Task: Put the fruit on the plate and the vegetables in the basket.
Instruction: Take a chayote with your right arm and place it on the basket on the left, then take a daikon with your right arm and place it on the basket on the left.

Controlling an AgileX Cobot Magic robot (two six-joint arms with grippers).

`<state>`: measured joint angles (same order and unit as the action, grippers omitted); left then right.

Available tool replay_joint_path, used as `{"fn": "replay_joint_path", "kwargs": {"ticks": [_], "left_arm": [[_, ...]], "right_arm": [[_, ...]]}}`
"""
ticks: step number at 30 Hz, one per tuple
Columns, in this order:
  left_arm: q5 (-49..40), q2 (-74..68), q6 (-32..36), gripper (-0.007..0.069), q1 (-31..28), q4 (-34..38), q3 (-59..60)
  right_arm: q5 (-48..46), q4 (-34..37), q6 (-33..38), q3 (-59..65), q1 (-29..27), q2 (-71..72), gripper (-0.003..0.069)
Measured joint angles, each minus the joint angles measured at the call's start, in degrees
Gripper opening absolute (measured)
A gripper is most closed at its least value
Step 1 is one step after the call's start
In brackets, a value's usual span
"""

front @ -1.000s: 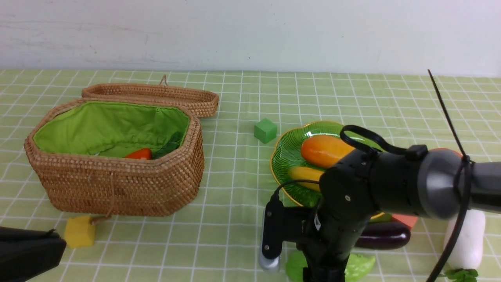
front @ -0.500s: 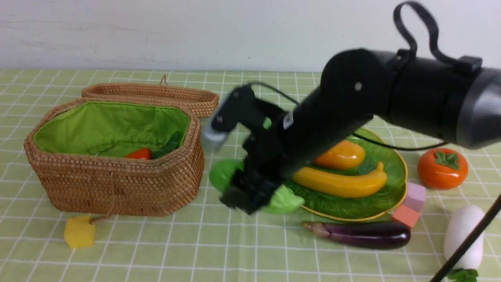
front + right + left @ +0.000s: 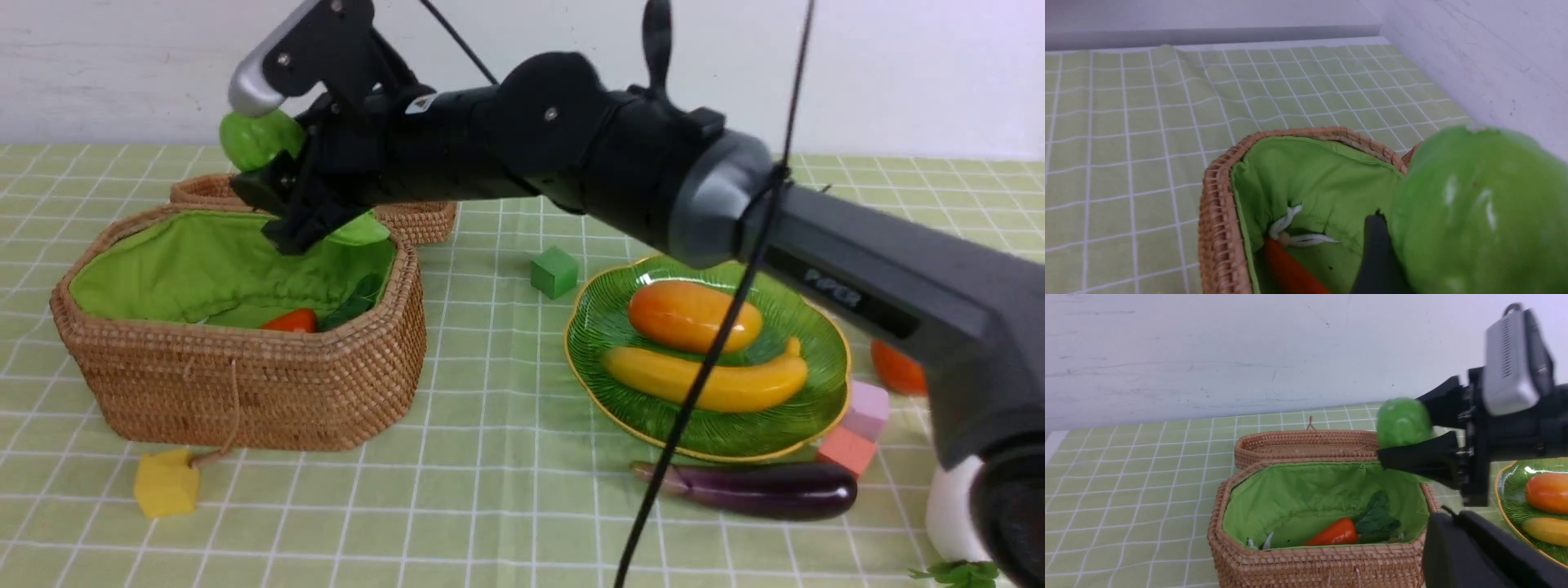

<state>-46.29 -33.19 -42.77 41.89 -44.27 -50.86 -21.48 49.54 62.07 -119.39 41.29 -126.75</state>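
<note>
My right gripper (image 3: 294, 192) is shut on the light-green gourd (image 3: 253, 137) and holds it in the air over the open wicker basket (image 3: 245, 392). In the right wrist view the gourd (image 3: 1478, 212) fills the near side beside one dark finger (image 3: 1378, 253). A carrot (image 3: 291, 321) lies in the basket. The mango (image 3: 692, 315) and banana (image 3: 706, 378) lie on the green plate (image 3: 604, 327). The persimmon (image 3: 896, 369) is half hidden behind my right arm. The eggplant (image 3: 767, 488) and white radish (image 3: 947, 506) lie on the cloth. My left gripper (image 3: 1447, 516) is shut and empty.
The basket's lid (image 3: 424, 216) lies flat behind it. A green cube (image 3: 553, 272) sits between basket and plate. A yellow cube (image 3: 166, 483) lies before the basket, and two pink cubes (image 3: 853, 433) lie by the plate's right edge. A white wall closes the far side.
My right arm rose from the table's front beside the plate and swung left with the gourd, ending above the basket. The left gripper has left the front view's corner.
</note>
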Motion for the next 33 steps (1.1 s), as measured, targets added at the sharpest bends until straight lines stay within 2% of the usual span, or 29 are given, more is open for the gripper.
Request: {"fn": "replay_joint_path", "kwargs": {"ticks": [3, 4, 5, 6, 7, 9, 12, 16, 19, 20, 21, 23, 24, 25, 28, 29, 30, 33], "left_arm": [[0.1, 0.0, 0.0, -0.0013, 0.0, 1.0, 0.0], [0.1, 0.0, 0.6, -0.0013, 0.0, 2.5, 0.0], [0.1, 0.0, 0.7, -0.0013, 0.0, 2.7, 0.0], [0.0, 0.0, 2.2, -0.0013, 0.0, 4.5, 0.0], [0.0, 0.0, 3.2, -0.0013, 0.0, 5.8, 0.0], [-0.1, 0.0, 5.2, -0.0013, 0.0, 7.8, 0.0], [-0.3, 0.0, 7.8, -0.0013, 0.0, 10.4, 0.0], [-0.4, 0.0, 12.8, -0.0013, 0.0, 15.2, 0.0], [-0.6, 0.0, 18.9, -0.0013, 0.0, 20.6, 0.0], [-0.6, 0.0, 21.6, -0.0013, 0.0, 22.9, 0.0], [-0.7, 0.0, 25.2, -0.0013, 0.0, 26.4, 0.0], [-0.8, 0.0, 31.1, -0.0013, 0.0, 30.3, 0.0], [-0.8, 0.0, 31.8, -0.0013, 0.0, 31.2, 0.0], [-0.8, 0.0, 37.3, -0.0013, 0.0, 34.3, 0.0], [-0.9, 0.0, 46.9, -0.0011, 0.0, 41.3, 0.0], [-0.9, 0.0, 46.9, -0.0011, 0.0, 41.7, 0.0], [-0.9, 0.0, 50.4, -0.0010, 0.0, 44.3, 0.0], [-0.9, 0.0, 54.0, -0.0010, 0.0, 47.6, 0.0]], "right_arm": [[0.2, 0.1, 0.0, -2.0, 0.0, -2.2, 0.0459], [0.3, 0.2, 0.0, -2.4, 0.0, -2.9, 0.0528], [0.3, 0.3, 0.0, -2.5, 0.0, -2.9, 0.0539], [0.2, 0.5, -0.4, -2.7, 0.1, -2.9, 0.0627], [0.0, 0.5, -0.5, -2.9, 0.1, -2.9, 0.0649], [-1.0, 0.5, -0.7, -3.0, 0.1, -2.4, 0.0669], [-5.8, -0.6, -3.0, -3.0, 0.0, -0.6, 0.0653], [-18.8, -7.5, -16.1, -3.0, -0.9, 5.5, 0.0535], [-31.2, -16.4, -31.8, -3.2, -2.5, 10.7, 0.0360], [-35.6, -20.2, -36.9, -3.3, -3.2, 12.3, 0.0288], [-41.8, -25.6, -42.7, -3.4, -4.2, 14.2, 0.0184], [-47.5, -32.1, -48.0, -3.3, -4.9, 16.0, 0.0072], [-47.9, -32.8, -48.5, -3.3, -4.9, 16.0, 0.0061], [-49.5, -36.8, -51.7, -2.7, -5.2, 17.4, 0.0001], [-50.2, -44.2, -57.3, 1.3, -5.3, 21.9, -0.0017], [-50.2, -44.6, -57.6, 2.1, -5.3, 22.3, -0.0017], [-50.2, -47.6, -59.8, 4.9, -5.3, 25.2, -0.0017], [-50.2, -52.0, -63.4, 12.2, -6.2, 30.7, -0.0017]]}}
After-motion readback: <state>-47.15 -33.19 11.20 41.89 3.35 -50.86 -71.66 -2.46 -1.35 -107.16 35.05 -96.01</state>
